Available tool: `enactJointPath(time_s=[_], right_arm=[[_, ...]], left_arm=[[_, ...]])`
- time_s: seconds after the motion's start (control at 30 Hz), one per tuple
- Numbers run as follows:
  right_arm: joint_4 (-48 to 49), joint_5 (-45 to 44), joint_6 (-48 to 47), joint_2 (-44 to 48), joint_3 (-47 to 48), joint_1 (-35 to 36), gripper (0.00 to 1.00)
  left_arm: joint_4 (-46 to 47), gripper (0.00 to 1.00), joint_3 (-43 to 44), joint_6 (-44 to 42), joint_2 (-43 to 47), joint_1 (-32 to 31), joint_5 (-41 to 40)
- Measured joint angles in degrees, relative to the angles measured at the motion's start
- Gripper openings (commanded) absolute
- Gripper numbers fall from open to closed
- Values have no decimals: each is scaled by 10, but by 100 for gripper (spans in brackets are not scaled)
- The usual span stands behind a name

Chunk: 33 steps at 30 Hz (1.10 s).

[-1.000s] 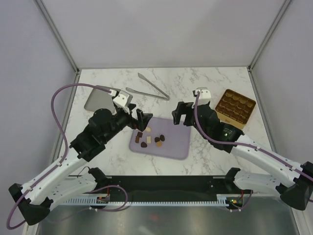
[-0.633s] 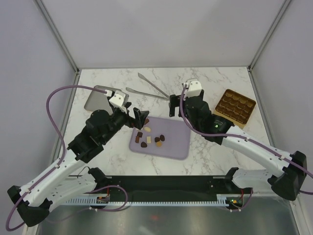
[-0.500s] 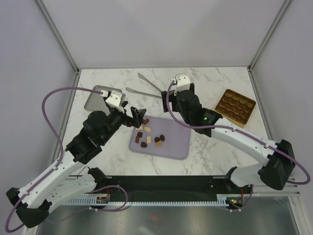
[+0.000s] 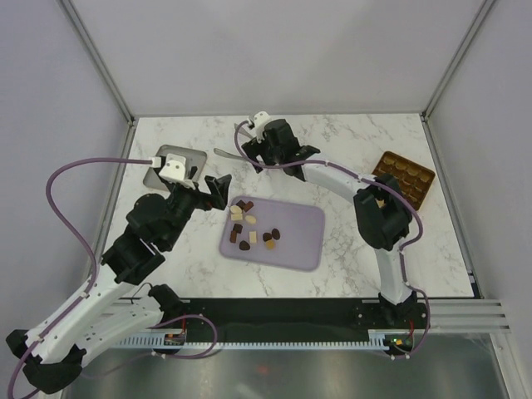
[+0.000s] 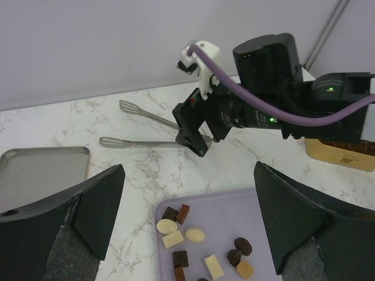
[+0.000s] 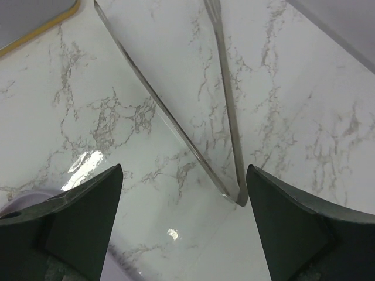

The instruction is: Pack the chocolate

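Note:
Several small chocolate pieces (image 4: 249, 232), dark brown, mid brown and cream, lie loose on the left part of the lilac tray (image 4: 297, 241). In the left wrist view the same chocolate (image 5: 199, 246) sits low between my fingers. My left gripper (image 4: 219, 189) hangs open just off the tray's back left corner, nothing in it. My right gripper (image 4: 256, 156) is stretched to the back of the table, open over the metal tongs (image 6: 239, 196). The tongs' hinge lies between its fingers, close to the right one. The gold compartmented box (image 4: 403, 179) stands at the far right.
A grey metal tray (image 4: 158, 173) lies at the back left, partly under my left wrist. The tongs (image 4: 224, 153) point left across the marble behind the lilac tray. My right arm crosses above the table from the front edge to the tongs.
My right arm has swung left and back, from over the lilac tray's back edge to over the tongs. My left gripper has drifted slightly left, off the tray corner. Both stay open.

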<state>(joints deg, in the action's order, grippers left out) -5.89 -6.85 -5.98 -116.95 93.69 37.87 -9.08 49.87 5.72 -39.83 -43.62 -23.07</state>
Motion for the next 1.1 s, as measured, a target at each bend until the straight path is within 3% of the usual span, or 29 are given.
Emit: enactJointPath(time_s=[0.23,0.87,1.03,1.1], right_arm=[[-57,62,-46,-110,114,-14,96],[-97,103,-118,-242,231,-63,97],[-98,118,-116,-260,245,-66,91],[-98,122,-111,-261,246,-68,83]], left_arm=[[2,100,0,0,6,27,12],[3,100,0,20,9,93,78],[3,99,0,26,2,108,89],[3,99,0,29,-2,112,95]])
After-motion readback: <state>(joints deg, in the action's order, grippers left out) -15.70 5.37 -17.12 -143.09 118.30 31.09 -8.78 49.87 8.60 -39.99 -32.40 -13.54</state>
